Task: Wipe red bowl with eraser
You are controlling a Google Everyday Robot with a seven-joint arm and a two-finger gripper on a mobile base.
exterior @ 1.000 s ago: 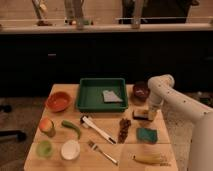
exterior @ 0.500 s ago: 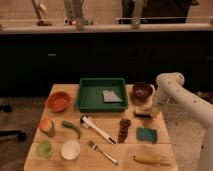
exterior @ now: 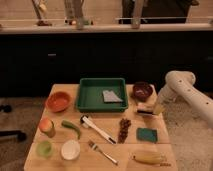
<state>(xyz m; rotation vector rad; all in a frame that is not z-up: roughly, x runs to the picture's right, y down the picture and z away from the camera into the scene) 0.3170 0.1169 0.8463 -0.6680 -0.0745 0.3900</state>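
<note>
A single camera stands in front of the wooden table (exterior: pixel 127 150), raised above it and tilted down, so the tabletop is seen obliquely with its near edge at the bottom of the view. It faces a dark counter (exterior: pixel 100 27) that runs across the top of the frame behind the table. It is far enough back to take in almost the whole tabletop and some floor on both sides. The white arm (exterior: pixel 185 87) enters from the right edge, and its gripper (exterior: pixel 154 109) sits low at the table's right side, closed on the eraser (exterior: pixel 144 112).
</note>
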